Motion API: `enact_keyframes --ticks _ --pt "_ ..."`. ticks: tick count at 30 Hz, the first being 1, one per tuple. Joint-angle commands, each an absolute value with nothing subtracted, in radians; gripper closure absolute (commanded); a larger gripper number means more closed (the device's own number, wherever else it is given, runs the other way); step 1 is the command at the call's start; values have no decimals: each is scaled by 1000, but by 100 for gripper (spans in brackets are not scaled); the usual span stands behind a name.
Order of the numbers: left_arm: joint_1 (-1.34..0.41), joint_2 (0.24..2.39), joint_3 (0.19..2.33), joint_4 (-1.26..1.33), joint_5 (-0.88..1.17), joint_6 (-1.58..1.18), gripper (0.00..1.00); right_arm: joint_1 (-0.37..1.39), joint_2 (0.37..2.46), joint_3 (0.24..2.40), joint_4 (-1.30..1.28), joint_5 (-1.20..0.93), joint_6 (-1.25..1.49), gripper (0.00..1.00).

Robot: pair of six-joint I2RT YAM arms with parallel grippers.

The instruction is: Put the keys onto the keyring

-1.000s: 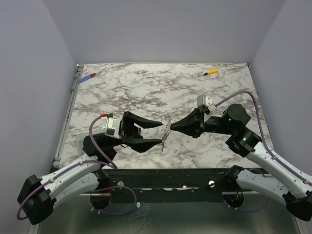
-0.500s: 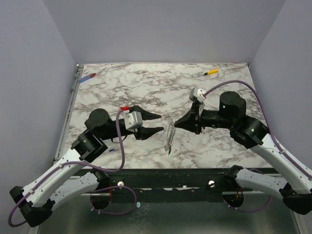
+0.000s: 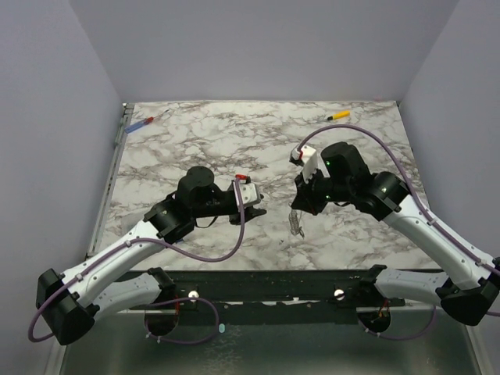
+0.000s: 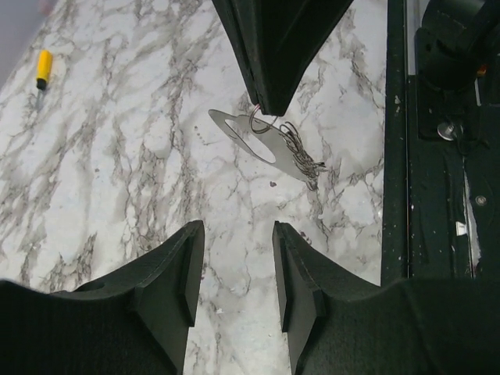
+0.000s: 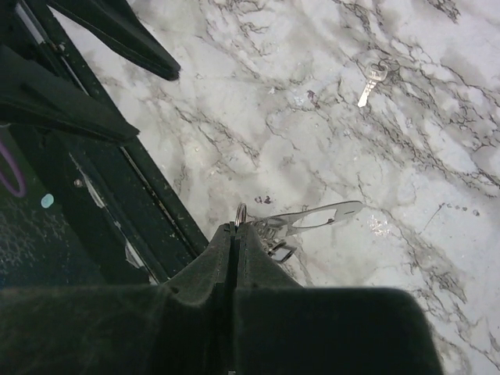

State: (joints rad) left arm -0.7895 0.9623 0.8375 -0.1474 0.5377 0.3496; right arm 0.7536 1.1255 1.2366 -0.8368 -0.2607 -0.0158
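Black right pincer clenched on keyring, well above table. Flat slotted metal piece and chain hang from ring; no contact with marble. Left pincer released, empty, jaws apart, facing ring nearby. Step judged: ring presented for threading. Loose key lies flat, well apart; next move likely has left pincer close in on ring. White-veined marble table; yellow-handled tool and blue-and-red tool at far edge. Plain pale walls.
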Motion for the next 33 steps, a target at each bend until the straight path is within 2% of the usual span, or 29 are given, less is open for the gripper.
enact_keyframes --ticks 1,6,16,27,33 --pt "-791 989 794 -10 624 337 56 763 1122 1240 -842 -330 -32 99" --pt "-790 1025 775 106 721 287 59 777 1120 1248 -832 -397 -44 99" --pt "-785 1111 783 161 796 233 71 799 1113 1234 -792 -471 -64 99" --pt "-785 1130 772 188 852 194 77 811 1118 1223 -775 -488 -72 99" --pt "-785 1130 767 189 865 177 77 814 1120 1228 -776 -471 -74 99"
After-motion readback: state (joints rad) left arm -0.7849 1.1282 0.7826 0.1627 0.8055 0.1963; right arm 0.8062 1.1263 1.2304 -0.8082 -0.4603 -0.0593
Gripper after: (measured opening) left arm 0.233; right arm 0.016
